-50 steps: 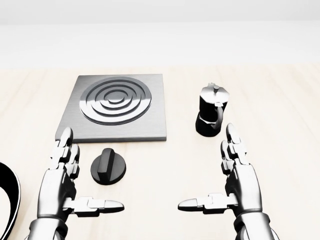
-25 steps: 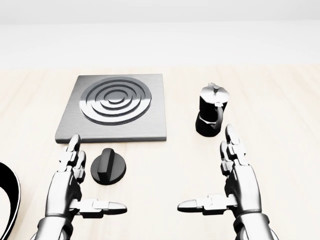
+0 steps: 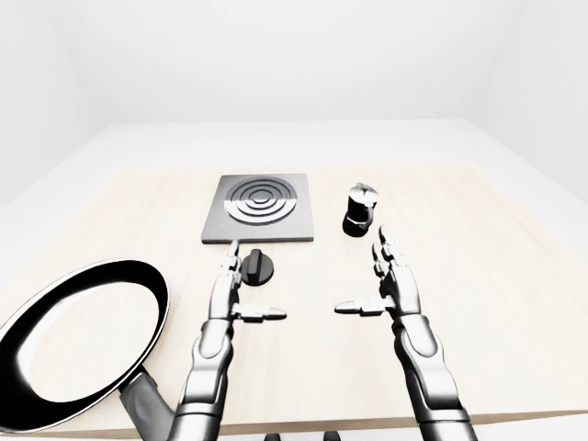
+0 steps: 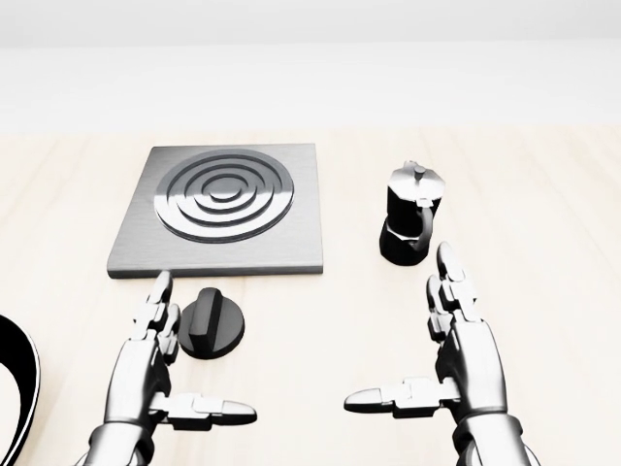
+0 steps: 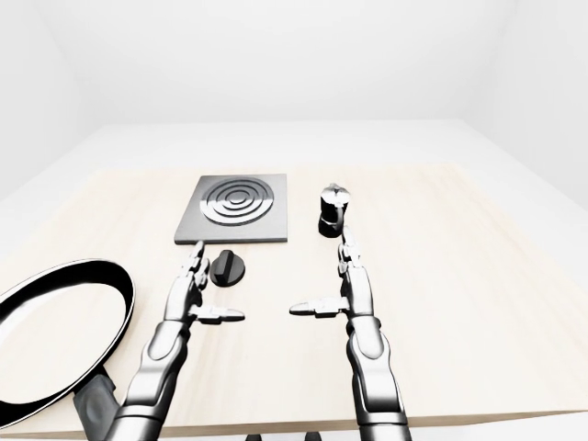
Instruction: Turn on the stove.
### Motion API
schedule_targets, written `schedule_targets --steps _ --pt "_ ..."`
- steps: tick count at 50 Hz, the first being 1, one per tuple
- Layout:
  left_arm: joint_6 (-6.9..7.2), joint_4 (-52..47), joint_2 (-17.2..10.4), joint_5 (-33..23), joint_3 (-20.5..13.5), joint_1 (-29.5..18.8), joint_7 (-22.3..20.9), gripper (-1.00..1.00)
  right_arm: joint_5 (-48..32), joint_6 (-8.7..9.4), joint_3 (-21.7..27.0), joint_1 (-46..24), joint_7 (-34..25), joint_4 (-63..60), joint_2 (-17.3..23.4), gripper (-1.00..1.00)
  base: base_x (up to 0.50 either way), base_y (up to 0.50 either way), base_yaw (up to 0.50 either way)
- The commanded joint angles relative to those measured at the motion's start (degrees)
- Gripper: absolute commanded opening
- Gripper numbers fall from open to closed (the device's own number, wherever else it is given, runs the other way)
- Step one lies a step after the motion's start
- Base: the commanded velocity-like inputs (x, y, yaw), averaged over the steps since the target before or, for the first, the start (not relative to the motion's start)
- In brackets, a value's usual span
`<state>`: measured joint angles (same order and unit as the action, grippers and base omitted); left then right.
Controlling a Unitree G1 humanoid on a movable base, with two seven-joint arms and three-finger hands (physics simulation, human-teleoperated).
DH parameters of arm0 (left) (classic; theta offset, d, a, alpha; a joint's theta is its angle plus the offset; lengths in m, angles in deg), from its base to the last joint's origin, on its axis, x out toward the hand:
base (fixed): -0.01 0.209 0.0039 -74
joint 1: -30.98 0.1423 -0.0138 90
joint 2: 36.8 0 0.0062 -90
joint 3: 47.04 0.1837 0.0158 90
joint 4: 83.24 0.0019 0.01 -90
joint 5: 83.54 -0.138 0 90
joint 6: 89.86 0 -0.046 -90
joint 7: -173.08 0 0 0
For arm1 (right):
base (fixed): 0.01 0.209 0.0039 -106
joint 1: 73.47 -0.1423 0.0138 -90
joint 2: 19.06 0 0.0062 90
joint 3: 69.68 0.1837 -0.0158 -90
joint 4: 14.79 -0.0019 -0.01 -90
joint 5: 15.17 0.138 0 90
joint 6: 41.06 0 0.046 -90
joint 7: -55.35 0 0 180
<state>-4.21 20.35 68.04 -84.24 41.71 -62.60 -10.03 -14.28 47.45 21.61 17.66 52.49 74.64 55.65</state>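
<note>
A grey square stove plate (image 4: 291, 243) with ringed burner lies on the wooden table at the upper left of the head view. Its black round knob (image 4: 211, 324) sits just below the plate. My left hand (image 4: 179, 354) is open, fingers straight, thumb out, right beside the knob on its left, not gripping it. My right hand (image 4: 427, 340) is open and empty at the lower right, apart from the knob.
A black moka pot (image 4: 408, 224) stands right of the stove plate, just above my right hand. A large black frying pan (image 3: 78, 342) lies at the table's lower left. The wooden table (image 3: 478, 239) ends near the bottom of the eye views.
My left hand has moved right, toward the knob, and now stands close beside it. The right hand, knob, pot and camera have not moved.
</note>
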Motion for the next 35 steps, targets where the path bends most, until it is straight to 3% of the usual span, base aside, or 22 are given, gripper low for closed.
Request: schedule_targets --steps 1,24,35 --pt "-0.66 1.76 0.33 -0.99 0.86 -0.06 -0.20 1.00 0.09 -0.25 0.06 -0.05 -0.12 0.48 0.01 1.00 0.00 0.00 0.00" --pt "-0.66 5.56 0.55 -1.44 1.09 -0.69 -0.40 1.00 0.06 -0.14 0.07 0.04 -0.10 0.27 0.01 1.00 0.00 0.00 0.00" --pt "-0.49 1.73 1.19 -2.49 2.70 0.98 -0.94 1.00 0.11 0.09 0.16 -0.13 -0.02 0.20 0.04 1.00 0.00 0.00 0.00"
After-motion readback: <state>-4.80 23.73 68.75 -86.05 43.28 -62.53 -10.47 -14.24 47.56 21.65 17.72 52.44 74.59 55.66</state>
